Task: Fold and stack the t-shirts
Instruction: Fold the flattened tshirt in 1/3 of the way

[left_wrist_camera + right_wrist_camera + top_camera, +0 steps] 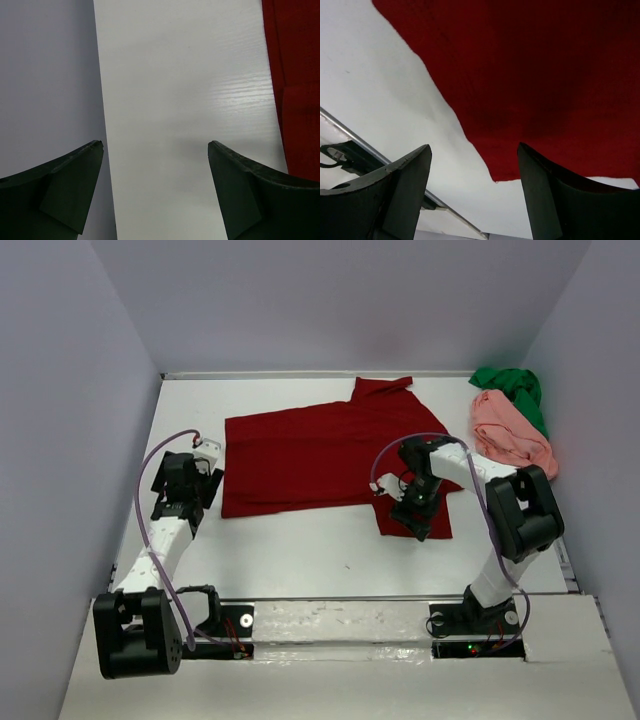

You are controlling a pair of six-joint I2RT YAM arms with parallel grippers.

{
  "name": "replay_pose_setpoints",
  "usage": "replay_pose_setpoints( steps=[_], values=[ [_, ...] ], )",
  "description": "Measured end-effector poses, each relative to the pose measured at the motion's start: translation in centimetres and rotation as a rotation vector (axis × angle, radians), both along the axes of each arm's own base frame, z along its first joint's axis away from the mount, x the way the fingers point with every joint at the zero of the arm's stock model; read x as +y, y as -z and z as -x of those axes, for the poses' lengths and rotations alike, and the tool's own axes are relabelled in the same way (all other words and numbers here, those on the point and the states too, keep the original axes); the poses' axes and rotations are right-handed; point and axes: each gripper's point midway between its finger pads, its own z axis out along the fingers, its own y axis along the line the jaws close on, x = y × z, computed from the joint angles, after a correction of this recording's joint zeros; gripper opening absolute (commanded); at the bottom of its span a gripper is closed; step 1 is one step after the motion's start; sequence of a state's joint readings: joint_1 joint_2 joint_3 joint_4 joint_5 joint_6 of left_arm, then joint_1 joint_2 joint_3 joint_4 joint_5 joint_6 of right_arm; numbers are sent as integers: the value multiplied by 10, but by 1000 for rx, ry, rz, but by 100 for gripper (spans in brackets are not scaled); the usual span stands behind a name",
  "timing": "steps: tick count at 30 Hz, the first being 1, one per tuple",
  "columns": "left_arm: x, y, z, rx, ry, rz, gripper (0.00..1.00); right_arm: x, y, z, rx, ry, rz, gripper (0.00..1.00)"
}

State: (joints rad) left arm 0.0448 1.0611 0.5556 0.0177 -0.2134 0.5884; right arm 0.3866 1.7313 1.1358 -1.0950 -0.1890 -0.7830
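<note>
Your right gripper [475, 150], jaws apart, hovers over a near corner of the dark red cloth t-shirt [320, 455], likely to pinch it. Your left gripper [155, 145] gapes empty beside the opposite edge.

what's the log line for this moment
red shirt spread | pink shirt, green shirt heaped far right | left gripper open, empty | right gripper open over red corner

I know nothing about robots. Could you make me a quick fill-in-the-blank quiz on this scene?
The soft cloth t-shirt spread flat mid-table is dark ____.
Beside the crumpled salmon pink t-shirt lies a crumpled bright ____ one.
The left gripper hovers over bare white table, jaws ____.
Missing words: red; green; open.
</note>
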Motion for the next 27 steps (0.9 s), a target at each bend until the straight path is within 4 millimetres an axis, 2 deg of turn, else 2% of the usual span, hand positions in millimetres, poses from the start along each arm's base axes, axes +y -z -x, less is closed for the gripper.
replay_pose_setpoints(
  steps=[5,12,16,18,27],
  values=[
    [2,-3,-1,-14,-7,0,99,0,18,-8,-5,-4,16,76],
    [6,-3,1,-12,-23,-8,99,1,19,-11,24,19,33,75],
    [7,-4,1,-14,-24,-9,99,1,19,-13,28,32,48,65],
    [7,-6,1,-22,-23,-9,99,0,20,-15,25,37,56,56],
    [4,-11,1,-38,-6,-2,99,-4,25,-25,-8,68,115,44]
  ],
)
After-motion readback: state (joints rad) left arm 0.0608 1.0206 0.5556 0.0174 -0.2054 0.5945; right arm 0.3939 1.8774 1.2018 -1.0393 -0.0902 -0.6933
